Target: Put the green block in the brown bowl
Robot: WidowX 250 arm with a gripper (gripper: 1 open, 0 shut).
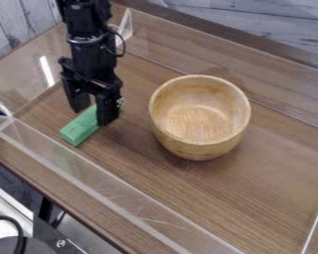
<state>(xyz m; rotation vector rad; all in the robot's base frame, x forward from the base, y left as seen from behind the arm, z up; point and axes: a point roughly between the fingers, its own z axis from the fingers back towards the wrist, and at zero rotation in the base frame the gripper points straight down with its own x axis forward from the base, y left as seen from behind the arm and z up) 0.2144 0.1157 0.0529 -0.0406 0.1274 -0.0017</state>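
The claw [91, 109] hangs spread wide over the far end of the green block [79, 129], which lies left of the brown bowl [201, 116]. An end grip could let it swing or slip.

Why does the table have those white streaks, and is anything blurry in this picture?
In the camera view, the streaks are glare on the glossy table and on the clear wall near the left edge. The brown bowl is soft but readable; the gripper is dark, its detail lost, hiding part of the green block.
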